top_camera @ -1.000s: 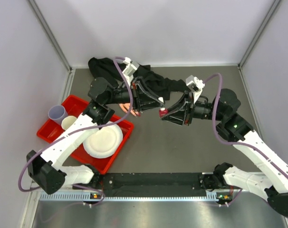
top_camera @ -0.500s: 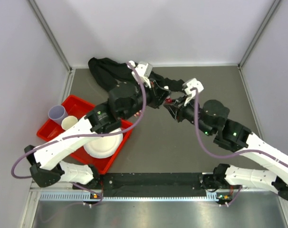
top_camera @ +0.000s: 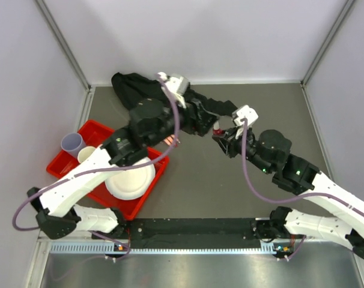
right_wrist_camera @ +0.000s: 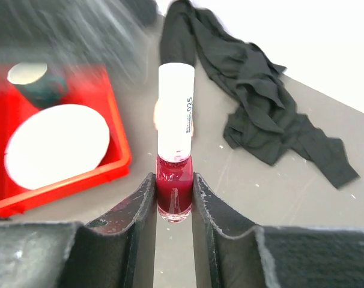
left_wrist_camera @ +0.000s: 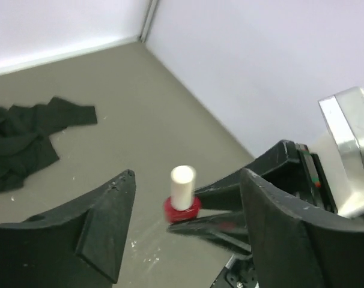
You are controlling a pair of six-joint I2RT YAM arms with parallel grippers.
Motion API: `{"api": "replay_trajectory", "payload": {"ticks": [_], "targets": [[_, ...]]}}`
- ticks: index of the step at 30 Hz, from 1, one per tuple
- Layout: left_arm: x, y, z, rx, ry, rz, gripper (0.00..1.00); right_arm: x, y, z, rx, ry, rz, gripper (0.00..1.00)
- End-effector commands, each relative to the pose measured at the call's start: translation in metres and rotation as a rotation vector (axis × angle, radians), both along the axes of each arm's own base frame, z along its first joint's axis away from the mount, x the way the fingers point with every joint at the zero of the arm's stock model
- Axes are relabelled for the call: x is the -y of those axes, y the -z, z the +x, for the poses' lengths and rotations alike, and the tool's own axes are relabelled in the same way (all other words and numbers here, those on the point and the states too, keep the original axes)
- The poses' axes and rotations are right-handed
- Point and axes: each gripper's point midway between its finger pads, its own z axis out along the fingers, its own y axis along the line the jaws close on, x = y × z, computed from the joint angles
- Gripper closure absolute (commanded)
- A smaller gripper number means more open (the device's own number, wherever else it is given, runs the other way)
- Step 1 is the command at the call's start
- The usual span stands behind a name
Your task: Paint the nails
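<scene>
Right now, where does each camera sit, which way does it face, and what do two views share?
Top external: above and behind the bases, looking down on the table; left arm and right arm show, meeting near the black cloth.
Left wrist: on the left arm, looking past its open left fingers at the polish bottle and a wall corner.
Right wrist: on the right arm, looking past its right fingers, shut on the polish bottle, toward the red tray and white plate.
Shared: both wrist views show bottle and cloth.
</scene>
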Motion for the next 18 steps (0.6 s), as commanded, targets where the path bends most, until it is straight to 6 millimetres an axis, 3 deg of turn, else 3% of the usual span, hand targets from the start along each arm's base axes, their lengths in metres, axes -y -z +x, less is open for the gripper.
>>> {"api": "replay_trajectory", "payload": {"ticks": [1,2,3,5,9,11,14,18], "targets": [[-0.022,-0.041,-0.023,0.060,0.244,-0.170,0.12,-0.006,-0.029,-0.021,0.029,-0.167,0.104,1.00],[-0.025,-0.042,-0.024,0.058,0.280,-0.192,0.01,-0.003,-0.031,-0.021,0.028,-0.173,0.110,1.00],[-0.035,-0.036,-0.020,0.049,0.296,-0.202,0.01,-0.007,-0.034,-0.029,0.025,-0.234,0.116,1.00],[-0.034,-0.041,-0.040,0.075,0.440,-0.230,0.01,-0.005,-0.037,-0.032,0.016,-0.270,0.138,1.00],[-0.028,-0.033,-0.056,0.092,0.593,-0.251,0.05,-0.018,-0.050,-0.060,-0.034,-0.478,0.209,1.00],[-0.026,-0.041,-0.069,0.129,0.679,-0.290,0.10,-0.021,-0.053,-0.069,-0.040,-0.541,0.227,1.00],[-0.025,-0.040,-0.072,0.141,0.708,-0.310,0.23,-0.023,-0.052,-0.073,-0.067,-0.586,0.248,1.00],[-0.024,-0.043,-0.079,0.152,0.761,-0.333,0.26,-0.025,-0.056,-0.075,-0.091,-0.637,0.290,1.00]]}}
